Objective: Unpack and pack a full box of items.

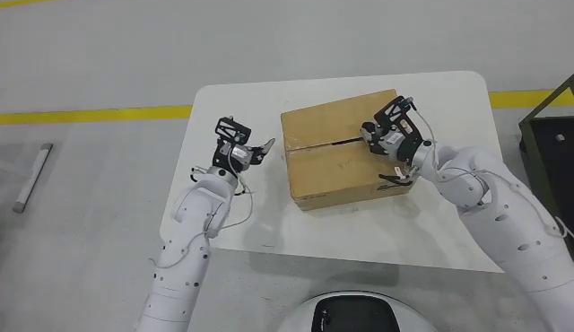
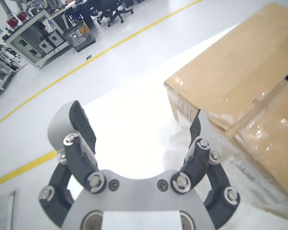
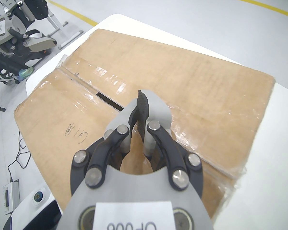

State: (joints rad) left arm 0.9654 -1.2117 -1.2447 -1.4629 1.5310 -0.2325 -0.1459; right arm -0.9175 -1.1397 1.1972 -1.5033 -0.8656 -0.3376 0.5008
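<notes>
A closed brown cardboard box (image 1: pixel 345 148) sits on the white table (image 1: pixel 269 229), its two top flaps meeting at a taped seam with a small dark gap in the middle (image 3: pixel 109 101). My right gripper (image 3: pixel 140 101) is shut with nothing in it, its tips just over the seam on top of the box (image 3: pixel 206 80); from above it is at the box's right part (image 1: pixel 369 135). My left gripper (image 2: pixel 139 118) is open and empty above the bare table, just left of the box (image 2: pixel 232 77), also in the top view (image 1: pixel 260 148).
The table's front and left parts are bare white surface. A dark green frame (image 1: pixel 547 144) stands off the table's right edge. Yellow floor lines (image 1: pixel 90 115) run behind the table. A grey bar (image 1: pixel 31 178) lies on the floor at far left.
</notes>
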